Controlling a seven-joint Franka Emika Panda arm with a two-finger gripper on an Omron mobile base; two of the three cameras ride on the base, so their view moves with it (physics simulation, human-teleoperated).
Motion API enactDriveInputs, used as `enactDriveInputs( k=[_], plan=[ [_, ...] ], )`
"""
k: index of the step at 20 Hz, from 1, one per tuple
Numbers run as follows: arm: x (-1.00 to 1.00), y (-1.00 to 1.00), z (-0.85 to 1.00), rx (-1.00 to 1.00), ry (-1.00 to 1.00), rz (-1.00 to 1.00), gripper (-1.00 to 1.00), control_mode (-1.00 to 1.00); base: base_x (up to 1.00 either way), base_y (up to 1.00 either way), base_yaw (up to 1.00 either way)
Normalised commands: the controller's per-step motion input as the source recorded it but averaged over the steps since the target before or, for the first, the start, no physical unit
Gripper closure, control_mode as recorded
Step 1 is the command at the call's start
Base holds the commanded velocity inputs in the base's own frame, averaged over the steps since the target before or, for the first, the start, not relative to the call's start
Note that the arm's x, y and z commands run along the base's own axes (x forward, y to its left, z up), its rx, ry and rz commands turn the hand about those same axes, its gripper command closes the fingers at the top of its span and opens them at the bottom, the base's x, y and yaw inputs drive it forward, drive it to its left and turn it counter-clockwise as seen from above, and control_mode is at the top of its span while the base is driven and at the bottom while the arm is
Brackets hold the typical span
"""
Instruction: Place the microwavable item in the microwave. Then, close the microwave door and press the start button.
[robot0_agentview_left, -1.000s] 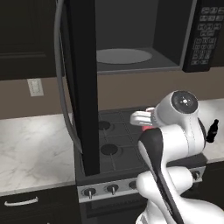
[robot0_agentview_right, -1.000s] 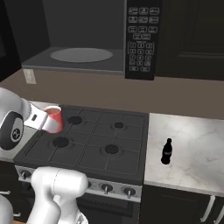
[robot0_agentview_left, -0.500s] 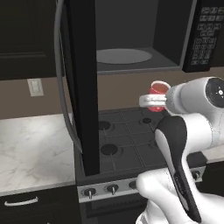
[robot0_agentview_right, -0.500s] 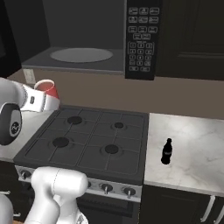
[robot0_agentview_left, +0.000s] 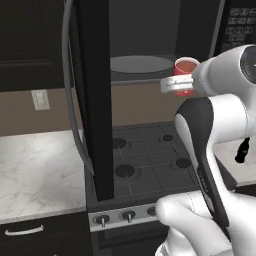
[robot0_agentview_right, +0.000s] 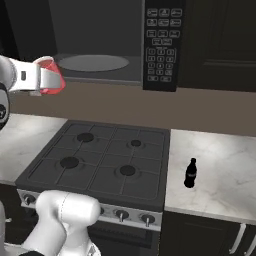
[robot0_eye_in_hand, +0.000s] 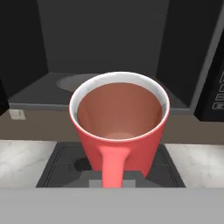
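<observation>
The microwave (robot0_agentview_right: 100, 60) hangs over the stove (robot0_agentview_right: 100, 162), its grey cavity open and its turntable (robot0_agentview_left: 141, 64) bare. The door (robot0_agentview_left: 92, 95) stands swung out toward the camera, edge-on in the left base view, with its curved bar handle (robot0_agentview_left: 70, 100) on the outer side. The keypad (robot0_agentview_right: 160, 47) sits at the cavity's right. The table (robot0_agentview_right: 215, 170) flanks the stove on both sides; a small black bottle (robot0_agentview_right: 190, 173) stands on the right stretch, well apart from the work.

The arm reaches up in front of the microwave. The hand (robot0_agentview_left: 175, 85) is pinched shut on the red cup (robot0_agentview_left: 186, 70), gripping it low near the handle side, and carries it upright in the air, high above the burners. In the hand view the cup (robot0_eye_in_hand: 119, 127) looks brown inside, its pale rim level, with the cavity straight ahead beyond it.

The cup sits at about the height of the cavity floor but outside the opening, in front of the sill and toward the right end of the turntable as the left base view shows it.

My judgement: the pick-up and lift are done and the task is in its carry-in step. Left to do: push the cup in over the sill, set it on the turntable, release, draw back, swing the door closed, press start.
</observation>
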Motion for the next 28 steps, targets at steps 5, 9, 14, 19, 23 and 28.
enactDriveInputs(
  k=[5, 9, 14, 19, 23, 28],
  plan=[
    [0.52, 0.0, 0.14, -0.01, -0.01, 0.03, 1.0, -1.0, 0.0, 0.0, 0.0],
    [0.79, 0.0, 0.0, 0.0, 0.0, 0.06, 1.0, -1.0, 0.0, 0.0, 0.0],
    [0.77, 0.0, -0.02, 0.0, 0.0, 0.05, 1.0, -1.0, 0.0, 0.0, 0.0],
    [0.75, 0.0, -0.25, 0.0, 0.0, 0.04, 1.0, -1.0, 0.0, 0.0, 0.0],
    [0.91, 0.0, -0.3, 0.0, 0.0, 0.04, 1.0, -1.0, 0.0, 0.0, 0.0],
    [0.92, 0.0, -0.22, 0.0, 0.02, 0.03, 1.0, -1.0, 0.0, 0.0, 0.0]
  ],
)
